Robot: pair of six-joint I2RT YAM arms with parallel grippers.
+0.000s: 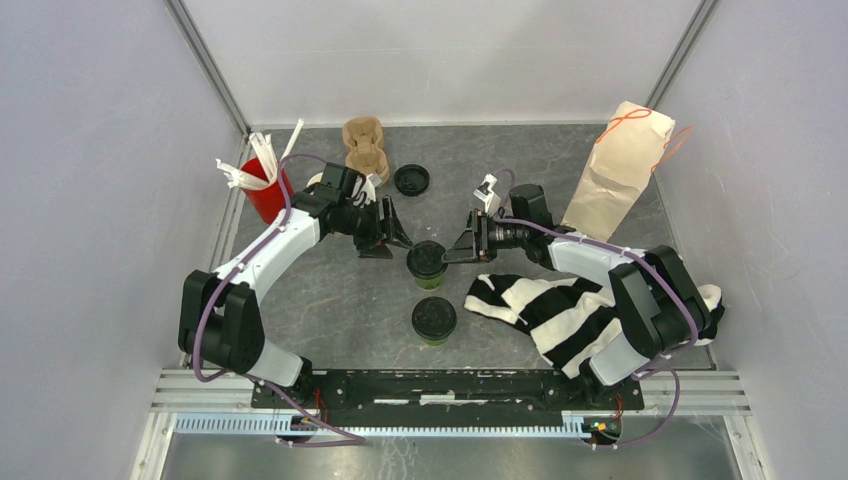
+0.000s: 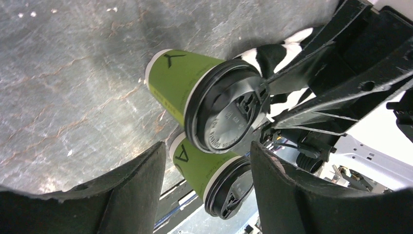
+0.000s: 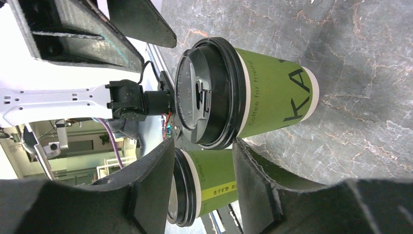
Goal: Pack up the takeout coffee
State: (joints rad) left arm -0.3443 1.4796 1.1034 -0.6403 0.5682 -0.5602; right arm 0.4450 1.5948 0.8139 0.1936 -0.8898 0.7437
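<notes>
Two takeout coffee cups, green with black lids, stand upright mid-table: the far cup (image 1: 427,262) and the near cup (image 1: 434,318). My left gripper (image 1: 392,235) is open just left of the far cup, with nothing between its fingers. My right gripper (image 1: 462,240) is open just right of the same cup, also gripping nothing. In the left wrist view the far cup (image 2: 182,85) sits just past the left gripper (image 2: 207,146), with the near cup (image 2: 202,168) behind. In the right wrist view the far cup (image 3: 265,95) lies just beyond the right gripper (image 3: 203,144); the near cup (image 3: 214,183) shows between the fingers, farther off.
A loose black lid (image 1: 411,179) lies behind the cups. The brown pulp carrier (image 1: 365,146) and a red cup with white straws (image 1: 263,192) stand at the back left. A brown paper bag (image 1: 618,170) stands at the back right. A striped cloth (image 1: 545,305) lies under the right arm.
</notes>
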